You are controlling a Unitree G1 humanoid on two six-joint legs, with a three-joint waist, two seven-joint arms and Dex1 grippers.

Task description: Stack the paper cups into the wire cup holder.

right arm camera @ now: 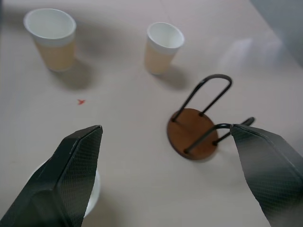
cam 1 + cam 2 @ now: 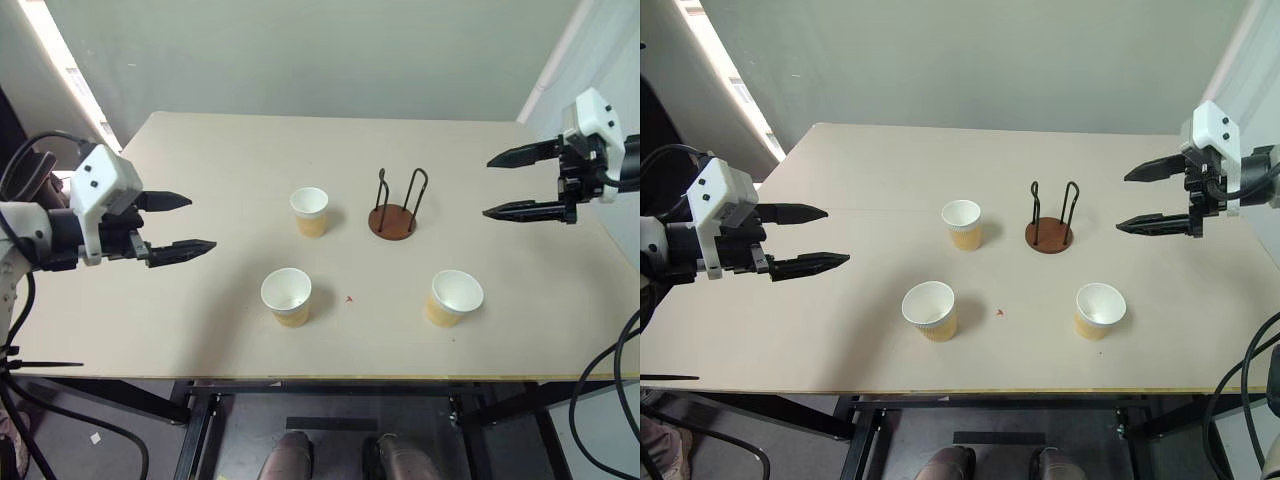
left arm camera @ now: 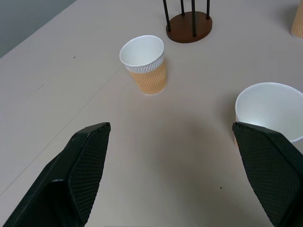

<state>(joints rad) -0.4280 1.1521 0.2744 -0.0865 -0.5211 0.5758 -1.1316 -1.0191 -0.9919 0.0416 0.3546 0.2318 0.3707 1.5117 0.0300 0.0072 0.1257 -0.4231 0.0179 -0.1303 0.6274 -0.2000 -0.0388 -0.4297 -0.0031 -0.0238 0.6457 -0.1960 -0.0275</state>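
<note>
Still loose: paper cups [image 2: 309, 211] (three, upright)

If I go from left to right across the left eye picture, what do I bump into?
Left pincer → near-left paper cup → far paper cup → wire cup holder → near-right paper cup → right pincer.

Both arms raised, empty.
Left gripper [image 2: 184, 223] and right gripper [image 2: 506, 184] point inward, fingers spread wide.

You see pale beige counter [image 2: 230, 150], small red mark [image 2: 349, 298] on it near centre, grey wall [image 2: 330, 50] at far side.
</note>
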